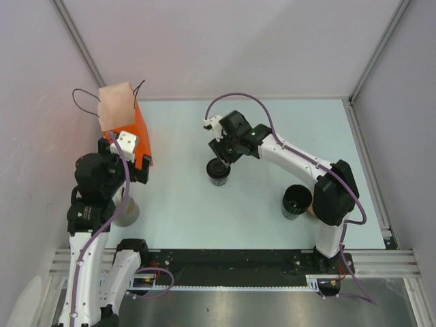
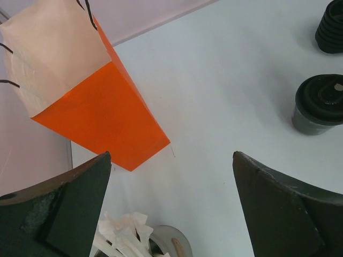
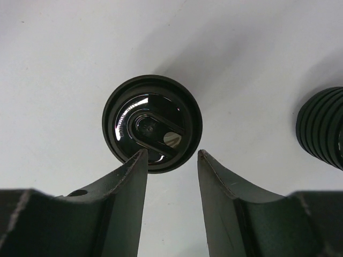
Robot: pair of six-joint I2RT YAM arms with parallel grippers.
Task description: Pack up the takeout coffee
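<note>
Clear greyish plastic: the takeout coffee, a small cup under a glossy round black lid, stands upright near the middle of the pale blue-white table. The right gripper hangs just above it, its two dark fingers set at a narrow gap with part of the lid showing between them. In the wrist view one fingertip overlaps the lid's near rim. No grip on the cup is visible. A ribbed black round object sits near the cup; I cannot tell what it is. A wider open black cup stands well apart, beside the right arm. The left gripper is spread wide and holds nothing. It is just in front of a tall orange paper bag with black cord handles, and a grey cup of white straws stands close beneath the left arm.
</note>
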